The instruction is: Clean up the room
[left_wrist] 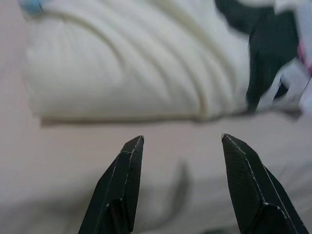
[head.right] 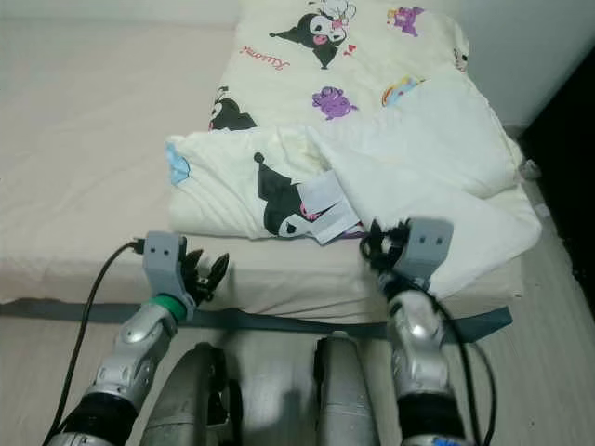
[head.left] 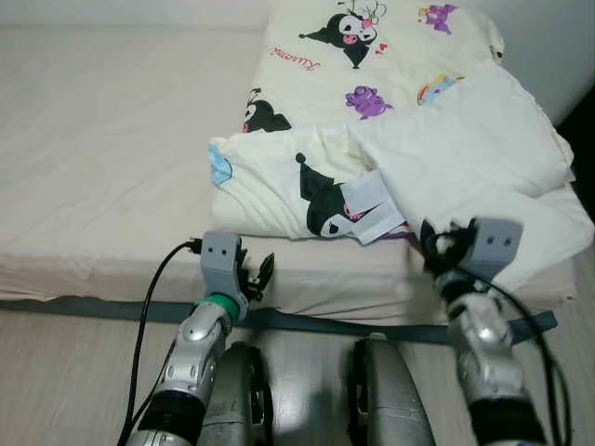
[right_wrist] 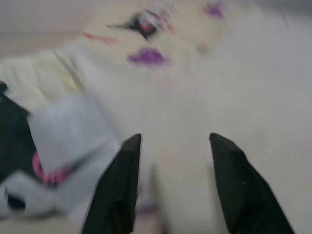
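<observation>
The bed (head.left: pixel 102 158) spans my view. The folded cartoon-print quilt (head.left: pixel 390 121) lies on its right half, long axis running from 12 toward 6 o'clock, its folded edge facing me. A white tag (head.left: pixel 370 209) sits on that near edge. My left gripper (head.left: pixel 253 276) hovers at 7 o'clock over the mattress edge, fingers (left_wrist: pixel 119 185) spread apart, holding nothing, short of the quilt. My right gripper (head.left: pixel 435 243) is at 5 o'clock against the quilt's near edge, fingers (right_wrist: pixel 117 187) apart, empty.
</observation>
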